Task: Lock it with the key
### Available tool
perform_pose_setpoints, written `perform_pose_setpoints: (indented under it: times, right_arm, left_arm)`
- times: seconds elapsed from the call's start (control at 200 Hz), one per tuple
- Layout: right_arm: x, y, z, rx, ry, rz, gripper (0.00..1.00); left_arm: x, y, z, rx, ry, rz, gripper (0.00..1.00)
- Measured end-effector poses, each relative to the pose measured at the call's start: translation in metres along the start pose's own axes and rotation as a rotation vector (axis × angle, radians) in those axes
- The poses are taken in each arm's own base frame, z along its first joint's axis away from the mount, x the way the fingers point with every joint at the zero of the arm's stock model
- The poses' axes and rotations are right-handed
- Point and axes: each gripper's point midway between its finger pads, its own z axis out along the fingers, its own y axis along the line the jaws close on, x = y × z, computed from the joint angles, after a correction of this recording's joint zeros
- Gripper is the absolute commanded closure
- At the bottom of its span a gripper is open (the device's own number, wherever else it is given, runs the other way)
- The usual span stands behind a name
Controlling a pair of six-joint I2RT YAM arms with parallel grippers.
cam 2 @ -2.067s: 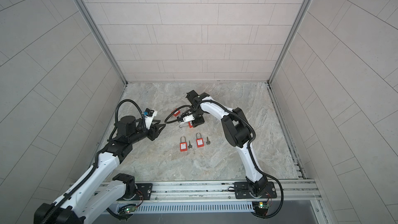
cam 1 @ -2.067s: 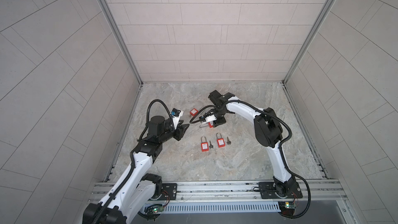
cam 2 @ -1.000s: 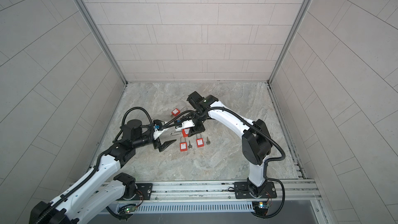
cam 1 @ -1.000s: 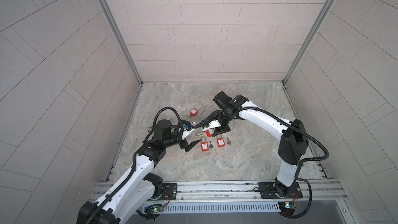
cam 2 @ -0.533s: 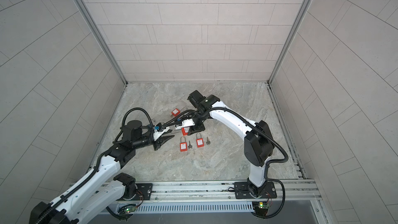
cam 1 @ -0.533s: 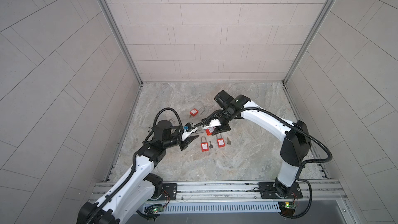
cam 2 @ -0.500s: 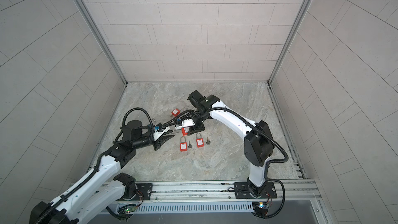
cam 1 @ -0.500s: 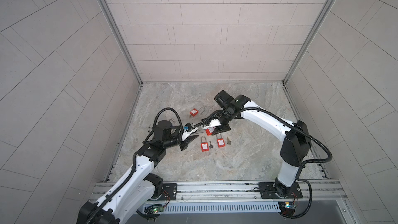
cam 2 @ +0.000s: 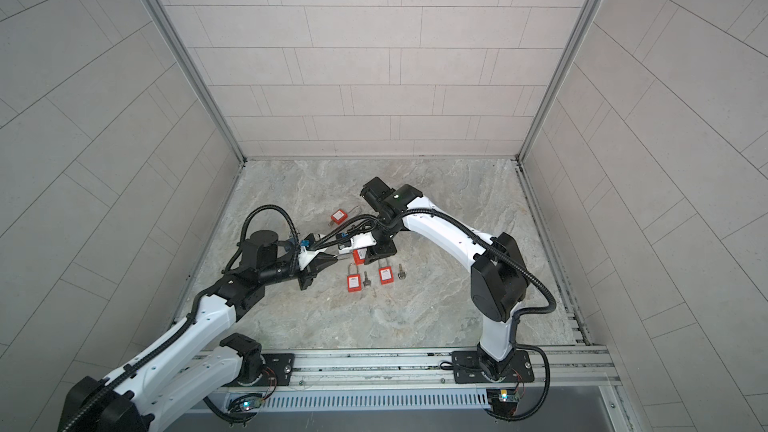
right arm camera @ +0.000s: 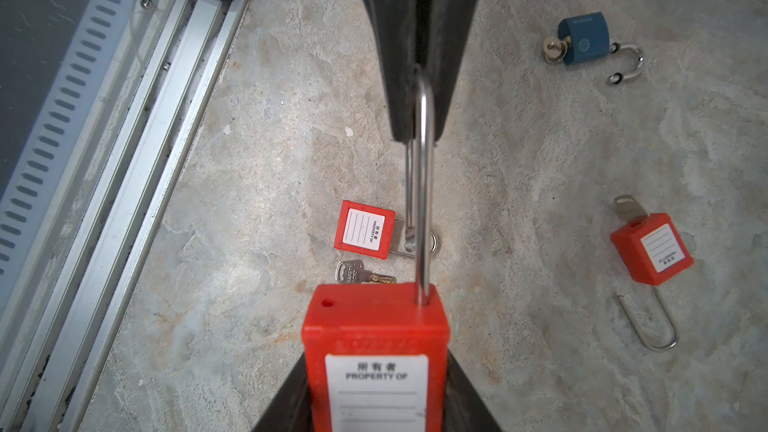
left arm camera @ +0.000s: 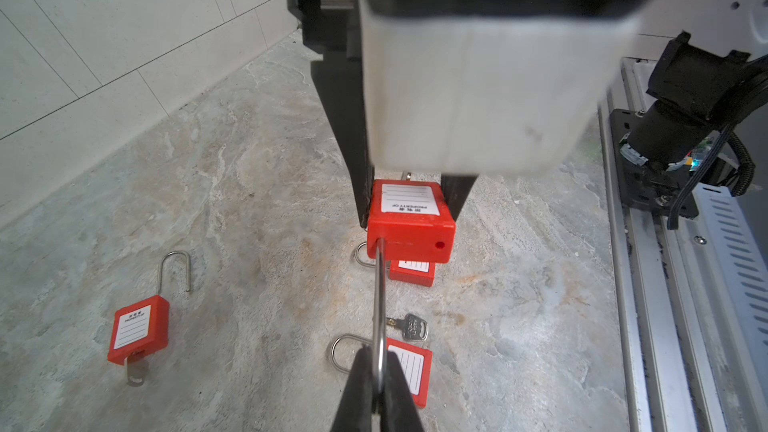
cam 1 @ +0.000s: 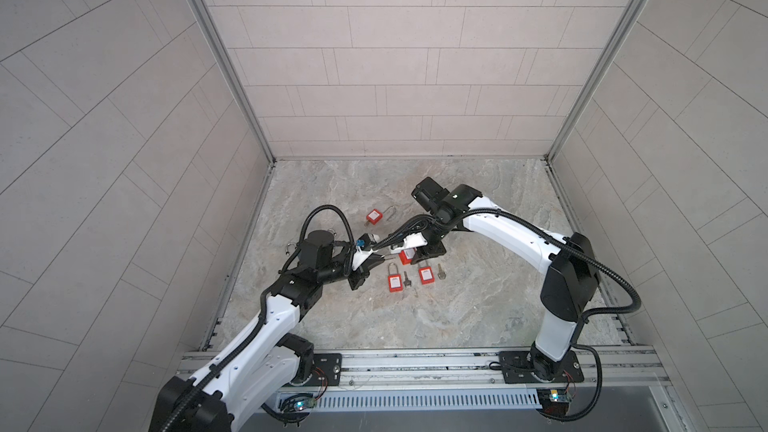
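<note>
A: Where was the red padlock (left arm camera: 409, 238)?
B: Lifted off the surface (left arm camera: 249, 201)! My right gripper (left arm camera: 408, 218) clamped its body; my left gripper (left arm camera: 376, 371) was pinched tight on the bend of its open shackle (left arm camera: 379, 297).
A: Any key (right arm camera: 353, 273)?
B: One lay loose on the surface below, just beside a spare padlock (right arm camera: 365, 230).

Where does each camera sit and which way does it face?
Top views: above the front rail, looking down at the floor; left arm and right arm show.
Left wrist: on the left arm, looking along the left tool at the shackle it pinches.
Right wrist: on the right arm, looking along the right tool at the red padlock it grips.
Shared: both wrist views show that padlock.
</note>
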Motion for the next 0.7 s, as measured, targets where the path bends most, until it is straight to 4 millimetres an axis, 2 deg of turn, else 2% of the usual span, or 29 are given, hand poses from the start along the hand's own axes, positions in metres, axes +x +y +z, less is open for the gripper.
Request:
perform_pose_setpoints:
  times: [0.14,0.33,0.41,0.555,0.701]
  right_arm:
    - [0.000,-0.002,-0.005,0.027,0.009,0.004,0.50]
    - [0.001,-0.006,-0.013,0.049,0.011,0.011,0.42]
    - [0.001,-0.005,-0.018,0.043,0.012,0.019,0.41]
    - [-0.002,-0.008,-0.031,0.054,0.008,0.023,0.43]
    - [0.001,-0.003,-0.035,0.033,0.016,0.027,0.52]
  left_arm:
    - [-0.007,0.000,0.001,0.004,-0.028,-0.024,1.00]
    - [-0.028,-0.007,0.001,0.044,-0.107,-0.019,1.00]
    - [-0.030,-0.011,0.002,0.066,-0.116,-0.021,1.00]
    - [-0.032,-0.016,0.004,0.096,-0.124,-0.023,1.00]
    - [-0.034,-0.018,0.005,0.103,-0.133,-0.015,1.00]
